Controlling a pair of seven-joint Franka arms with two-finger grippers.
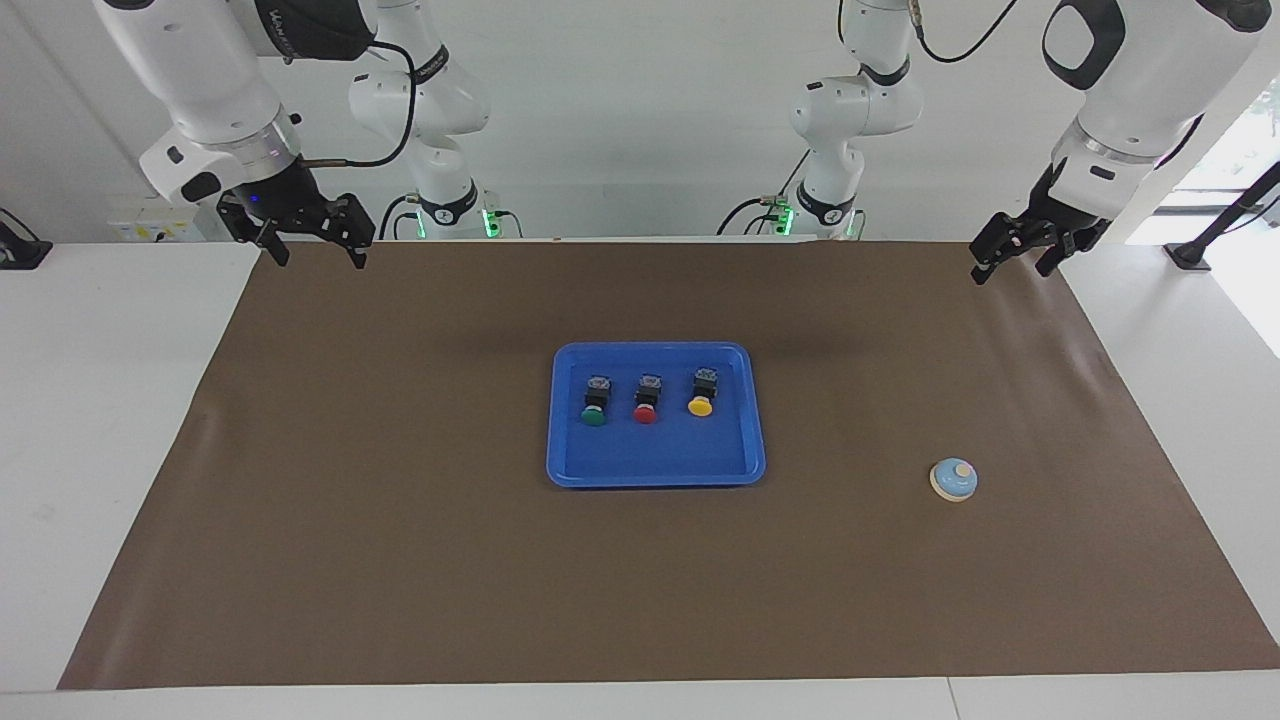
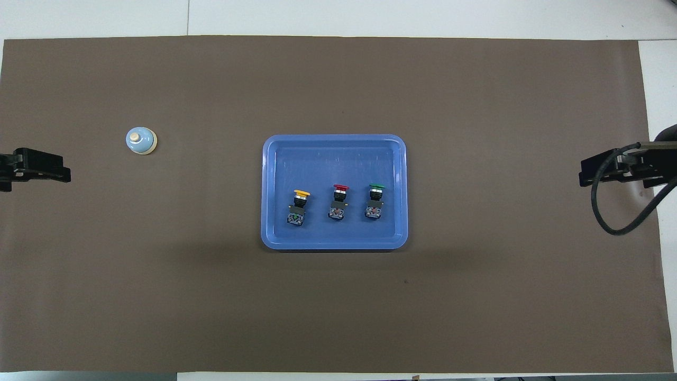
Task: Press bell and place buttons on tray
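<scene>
Blue tray (image 1: 655, 470) at the middle of the brown mat (image 1: 400, 560), long sides running toward the arms' ends of the table. Three buttons lying in a row in the half of the tray nearer the robots, black bodies toward the robots, caps pointing away: green button (image 1: 594, 402) toward the right arm's end, red button (image 1: 647, 399) in the middle, yellow button (image 1: 702, 393) toward the left arm's end. Buttons apart from one another and clear of the rim; the tray half farther from the robots bare.

Bell (image 1: 954, 480) upright on the mat, light blue dome with cream knob and cream base, well apart from the tray, toward the left arm's end of the table and slightly farther from the robots than the row of buttons. Nothing touching the bell.

Left gripper (image 1: 1010, 258) raised over the middle of the mat's short edge at the left arm's end, fingers spread, released, holding nothing; well apart from the bell. Seen in the overhead view only as dark tips (image 2: 39, 170) at the frame's edge.

Right gripper (image 1: 318, 247) raised over the mat's edge nearest the right arm's base, fingers spread, released, holding nothing; right arm waiting. Tips (image 2: 608, 172) and a looped black cable (image 2: 600, 211) at the edge of the overhead view.
</scene>
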